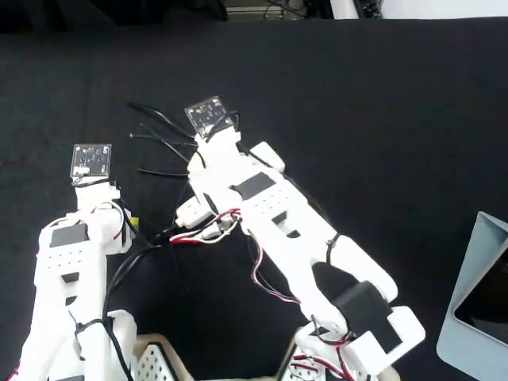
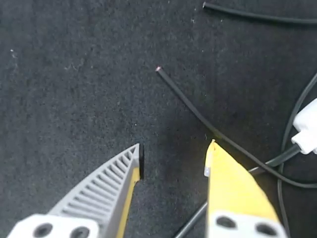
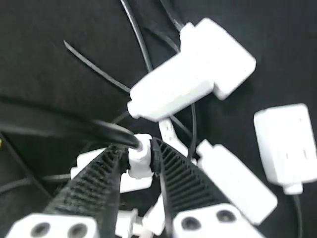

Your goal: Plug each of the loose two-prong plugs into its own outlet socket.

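The black bench (image 1: 381,119) carries everything. Seen from above, the right arm (image 1: 294,230) is the largest thing on it. It rises from 5 o'clock and slants across to just left of the centre, covering the white plug cluster beneath it. The left arm (image 1: 67,270) stands at 8 o'clock, pointing toward 12. A grey stand (image 1: 476,317) sits at the 4 o'clock edge, well apart from both arms.

Under the right wrist lies a large white outlet block (image 3: 190,82), tilted across thin black wires. Near it is a white outlet socket (image 3: 286,141) with its slots facing up, and another white block (image 3: 237,186) lies just beside the fingers. The right fingers (image 3: 178,173), black and ribbed, are clamped on a small white plug (image 3: 140,161). Its thick black cord (image 3: 59,124) runs off to one side. More white pieces crowd under and around that plug, touching it.

The left fingers (image 2: 106,183), one grey and one yellow, stand apart over bare bench, holding nothing. A cut-ended black wire (image 2: 188,106) crosses beside the yellow one, and a white connector (image 2: 308,126) is near.

Loose black wires (image 1: 159,131) fan out at 10 o'clock.
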Robot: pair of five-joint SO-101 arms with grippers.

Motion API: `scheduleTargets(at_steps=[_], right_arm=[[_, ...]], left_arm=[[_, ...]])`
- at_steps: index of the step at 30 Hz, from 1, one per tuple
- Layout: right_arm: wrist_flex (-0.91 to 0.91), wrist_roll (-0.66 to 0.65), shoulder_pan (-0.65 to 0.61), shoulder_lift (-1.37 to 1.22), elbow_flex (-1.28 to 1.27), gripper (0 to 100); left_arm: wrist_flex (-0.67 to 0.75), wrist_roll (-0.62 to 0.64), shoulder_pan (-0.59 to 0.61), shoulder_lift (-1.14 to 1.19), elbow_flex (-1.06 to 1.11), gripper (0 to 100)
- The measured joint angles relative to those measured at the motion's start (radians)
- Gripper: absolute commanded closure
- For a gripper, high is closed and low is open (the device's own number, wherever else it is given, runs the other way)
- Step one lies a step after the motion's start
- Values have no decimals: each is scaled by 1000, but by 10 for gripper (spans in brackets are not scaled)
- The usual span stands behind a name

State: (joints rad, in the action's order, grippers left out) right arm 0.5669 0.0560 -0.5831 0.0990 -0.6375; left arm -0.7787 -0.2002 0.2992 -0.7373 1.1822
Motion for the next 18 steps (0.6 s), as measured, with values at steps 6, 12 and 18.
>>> scheduleTargets(at_steps=[6,12,18], right_arm=[[-55,-8,-40,-2,-63,987],[-121,-8,-46,2,-115,987],[-126,-8,-37,11,-126,987]], left_arm=[[0,0,0,0,0,780],[0,0,0,0,0,780],[0,0,0,3,2,780]])
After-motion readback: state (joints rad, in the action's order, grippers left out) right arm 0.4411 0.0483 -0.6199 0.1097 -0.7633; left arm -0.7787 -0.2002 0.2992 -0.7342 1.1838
